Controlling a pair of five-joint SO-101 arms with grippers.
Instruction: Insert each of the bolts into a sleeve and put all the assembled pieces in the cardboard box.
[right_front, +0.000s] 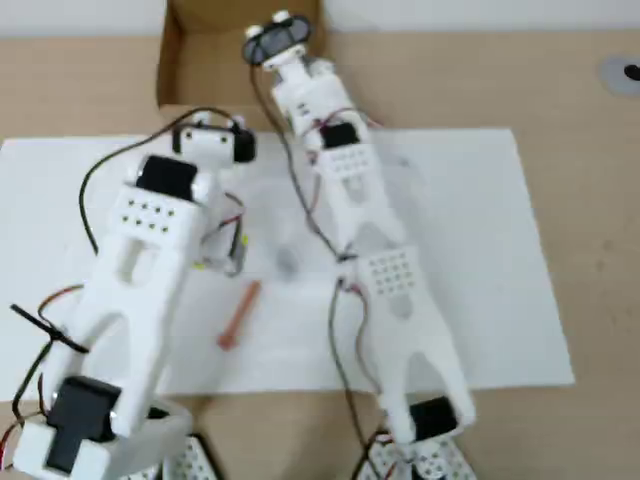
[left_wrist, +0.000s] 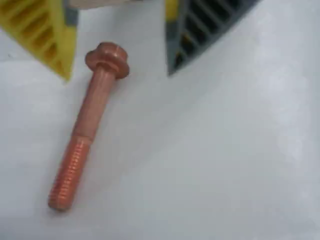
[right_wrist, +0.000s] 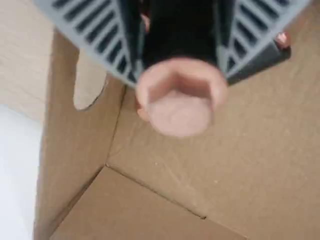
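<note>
A copper bolt (left_wrist: 87, 130) lies flat on the white sheet, also seen as the bolt (right_front: 238, 315) in the high view. My left gripper (left_wrist: 118, 75) hovers just over its flanged head, open, with one yellow finger (left_wrist: 47, 32) and one dark finger (left_wrist: 200, 27) on either side. My right gripper (right_wrist: 180, 82) is shut on an assembled piece: a black sleeve (right_wrist: 177, 27) with a copper bolt head (right_wrist: 180, 97) facing the camera. It hangs inside the cardboard box (right_wrist: 150, 200). From above, the right gripper (right_front: 283, 38) is over the box (right_front: 172, 60) at the table's far edge.
A white sheet (right_front: 480, 250) covers the middle of the wooden table (right_front: 580, 100). Both arm bases stand at the near edge. The box wall has an oval hand-hole (right_wrist: 90, 87). Loose cables run along both arms.
</note>
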